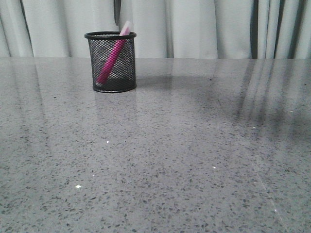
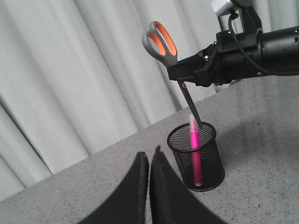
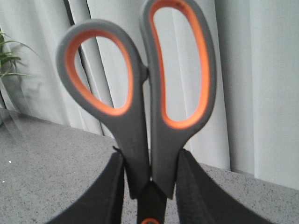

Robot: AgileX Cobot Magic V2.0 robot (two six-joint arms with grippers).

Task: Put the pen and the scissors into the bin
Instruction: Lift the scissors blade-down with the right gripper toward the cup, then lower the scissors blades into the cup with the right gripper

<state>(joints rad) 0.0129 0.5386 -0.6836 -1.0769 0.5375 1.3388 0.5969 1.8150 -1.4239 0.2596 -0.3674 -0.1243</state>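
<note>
The setting appeared to be an indoor robot test bench, staged rather than lived in: a grey speckled stone-look tabletop (image 1: 194, 160) ran to a far edge closed off by pale pleated curtains (image 1: 204, 26). A black mesh pen cup (image 1: 111, 61) near the far left edge lent an office touch, and green plant leaves (image 3: 6, 56) showed beside the drapes.
</note>
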